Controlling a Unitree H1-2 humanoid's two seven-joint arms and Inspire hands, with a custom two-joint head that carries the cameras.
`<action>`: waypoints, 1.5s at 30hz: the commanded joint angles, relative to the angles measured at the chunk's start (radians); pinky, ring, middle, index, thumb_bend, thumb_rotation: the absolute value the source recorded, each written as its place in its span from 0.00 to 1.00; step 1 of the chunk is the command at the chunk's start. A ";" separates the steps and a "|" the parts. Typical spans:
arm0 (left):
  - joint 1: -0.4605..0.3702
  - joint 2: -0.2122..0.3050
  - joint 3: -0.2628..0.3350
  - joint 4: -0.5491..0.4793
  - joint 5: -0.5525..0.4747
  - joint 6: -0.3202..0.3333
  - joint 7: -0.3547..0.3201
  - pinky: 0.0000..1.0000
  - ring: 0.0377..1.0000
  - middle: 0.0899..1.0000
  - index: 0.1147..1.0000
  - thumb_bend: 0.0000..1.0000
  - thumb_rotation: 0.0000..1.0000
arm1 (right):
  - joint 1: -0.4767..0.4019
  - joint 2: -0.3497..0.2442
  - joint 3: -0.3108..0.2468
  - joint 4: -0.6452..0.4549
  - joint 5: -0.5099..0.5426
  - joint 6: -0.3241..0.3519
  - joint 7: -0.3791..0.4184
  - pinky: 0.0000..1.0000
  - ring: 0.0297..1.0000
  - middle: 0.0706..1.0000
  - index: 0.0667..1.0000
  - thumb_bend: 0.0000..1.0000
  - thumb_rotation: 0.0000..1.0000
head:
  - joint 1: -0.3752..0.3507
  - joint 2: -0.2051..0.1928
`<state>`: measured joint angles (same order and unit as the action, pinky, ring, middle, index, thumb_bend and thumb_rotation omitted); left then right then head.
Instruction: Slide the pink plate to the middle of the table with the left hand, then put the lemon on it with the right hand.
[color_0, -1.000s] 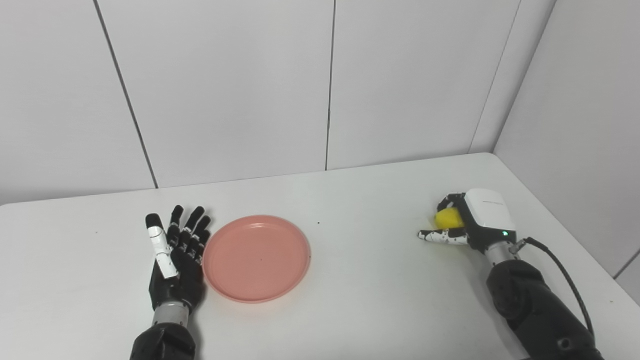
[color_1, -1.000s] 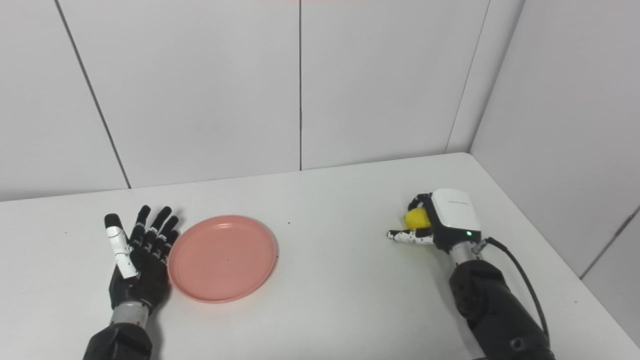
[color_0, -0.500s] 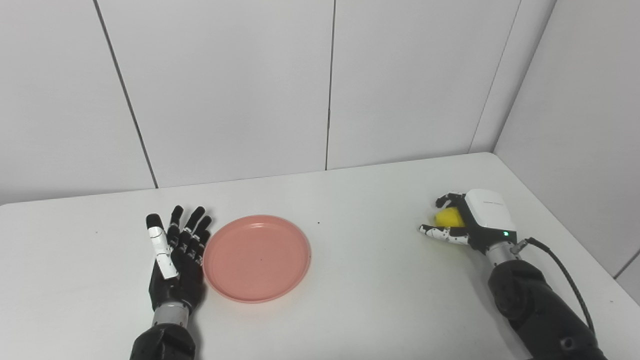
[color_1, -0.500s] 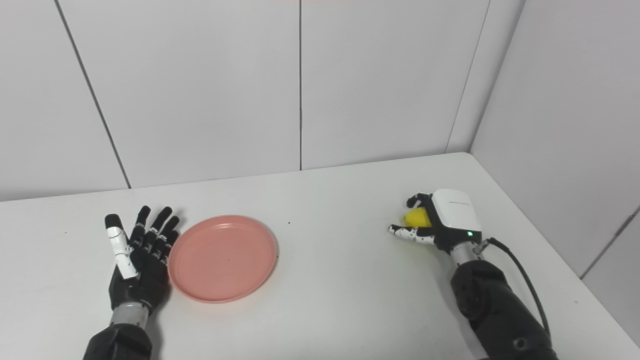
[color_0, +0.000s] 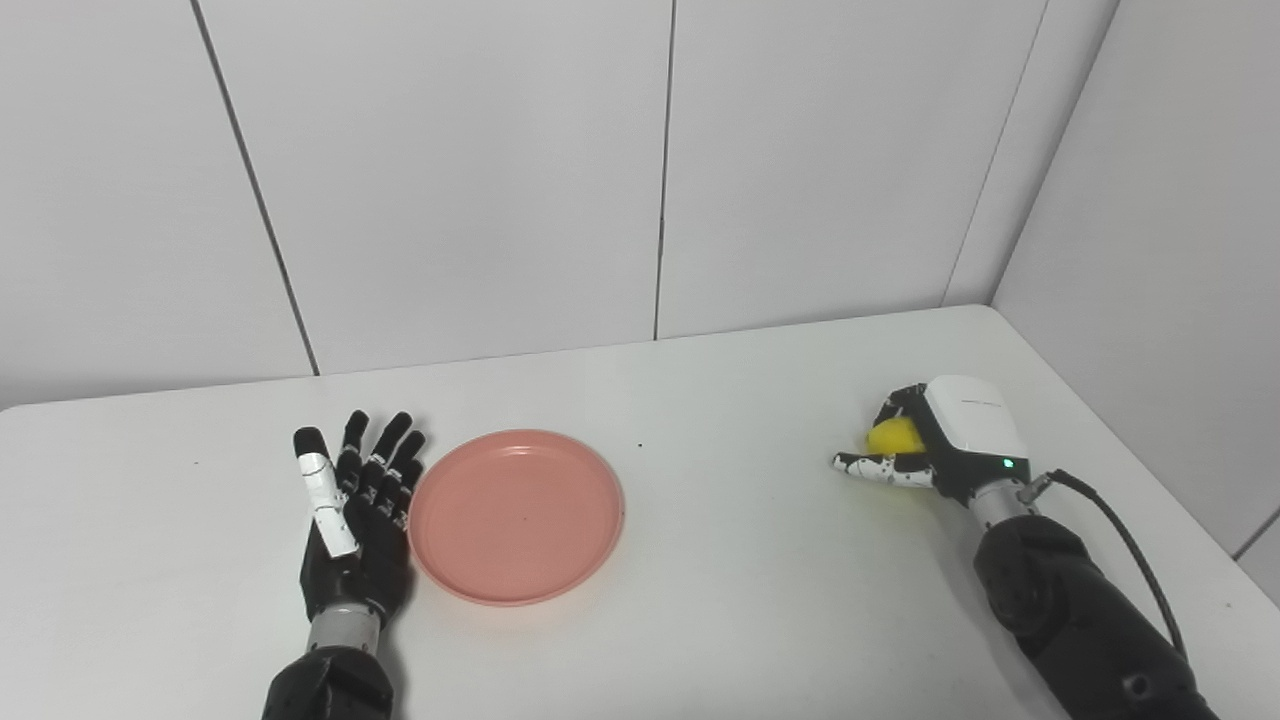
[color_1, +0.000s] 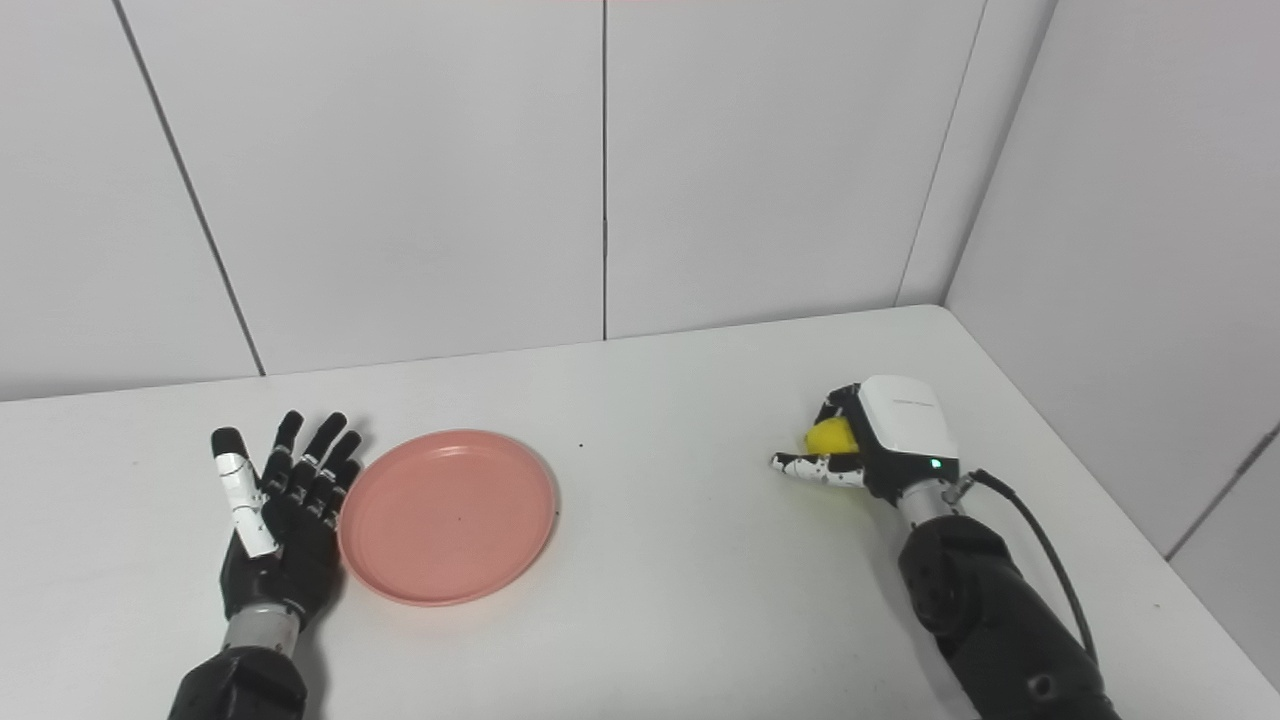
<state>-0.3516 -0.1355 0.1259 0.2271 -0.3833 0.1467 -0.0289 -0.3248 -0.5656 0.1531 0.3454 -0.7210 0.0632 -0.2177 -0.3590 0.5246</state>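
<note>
1. Rested flat on the white table (color_0: 720, 560) toward its front-left part: pink plate (color_0: 516, 516), empty, upright, left of the table's middle.
2. Lay palm-up just left of the plate, fingers spread and holding nothing: left hand (color_0: 352, 520) (touching the plate's left rim or only beside it, impossible to tell).
3. Sat near the table's right edge, well apart from the plate: right hand (color_0: 940, 445), white-backed, fingers curled over the lemon (color_0: 893, 436) and thumb stretched out below it, pointing toward the plate.
4. Showed only as a yellow patch between fingers and thumb; on the table or lifted off it, impossible to tell.
5. Trailed from the right wrist toward the front-right corner: black cable (color_0: 1125, 535).
</note>
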 joint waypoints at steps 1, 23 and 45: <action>0.016 -0.008 -0.003 0.026 0.010 0.043 0.015 1.00 0.90 0.87 0.98 0.76 0.98 | -0.031 -0.025 -0.007 -0.070 -0.002 -0.016 0.009 0.13 0.16 0.20 0.24 0.50 0.49 | 0.002 0.001; 0.025 -0.025 0.003 0.026 0.009 0.038 0.022 0.99 0.90 0.87 0.98 0.74 0.98 | -0.099 0.018 -0.007 -0.381 -0.030 0.018 0.220 0.11 0.14 0.16 0.20 0.50 0.53 | 0.018 0.001; 0.038 -0.083 -0.014 0.007 0.061 0.024 0.068 0.98 0.88 0.83 0.95 0.70 1.00 | -0.231 0.142 0.080 -0.406 -0.054 -0.045 0.294 0.13 0.16 0.20 0.25 0.49 0.48 | 0.152 0.008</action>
<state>-0.3423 -0.1908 0.1150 0.2107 -0.3365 0.1435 0.0104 -0.4971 -0.4223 0.2372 -0.0258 -0.7766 0.0658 0.0963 -0.2148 0.5323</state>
